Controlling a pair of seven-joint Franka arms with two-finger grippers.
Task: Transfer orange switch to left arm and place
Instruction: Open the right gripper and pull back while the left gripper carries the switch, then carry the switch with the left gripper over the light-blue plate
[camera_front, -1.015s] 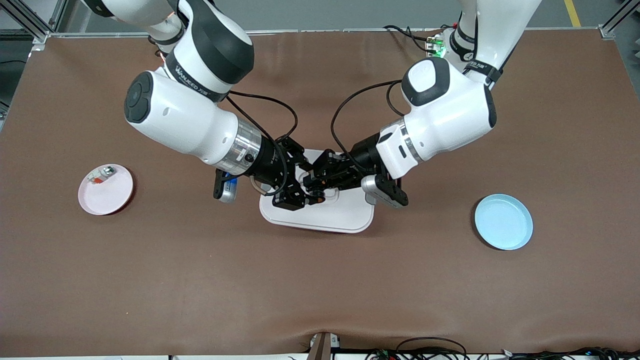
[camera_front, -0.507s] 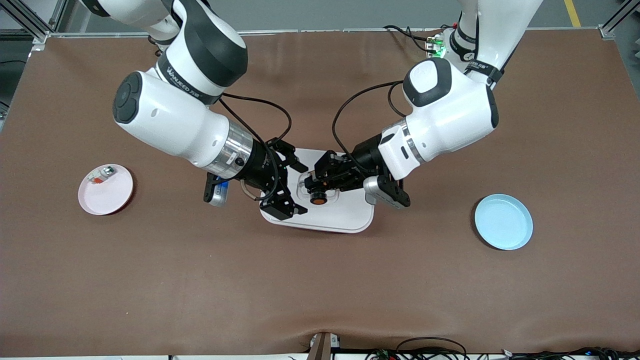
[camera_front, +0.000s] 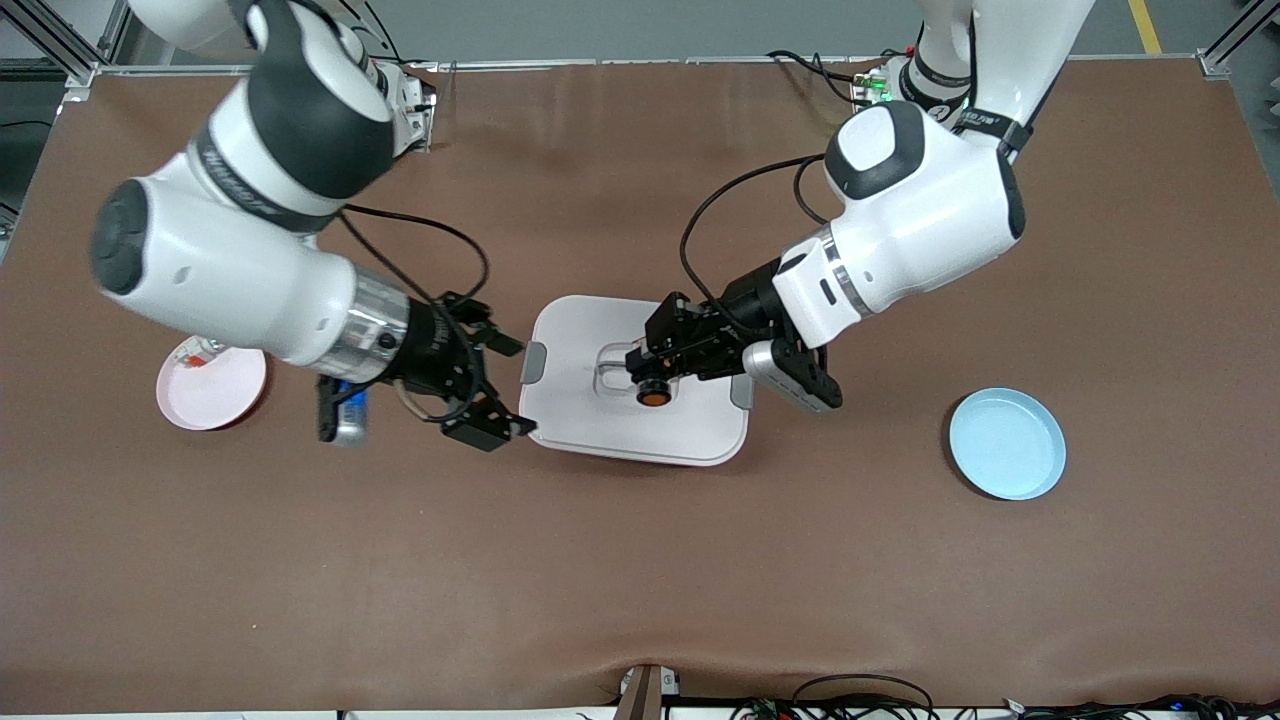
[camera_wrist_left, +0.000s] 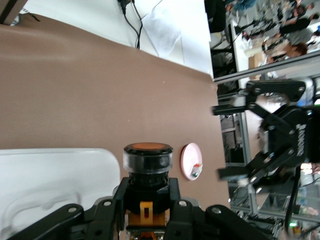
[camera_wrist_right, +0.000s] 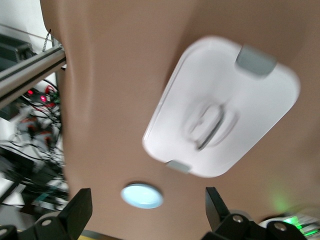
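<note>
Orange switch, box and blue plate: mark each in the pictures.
orange switch (camera_front: 651, 397): front view, on its round orange cap.
box (camera_front: 690, 436): front view, on bare lid near the corner.
blue plate (camera_front: 1007, 444): front view, on its flat centre.

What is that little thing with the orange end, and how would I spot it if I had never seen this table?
Find the big white box in the middle of the brown table. Over its lid, the left claw is shut on a tiny black push-button, the orange switch. Its round orange cap sets it apart from the silver-and-red part lying on the pink plate.
</note>
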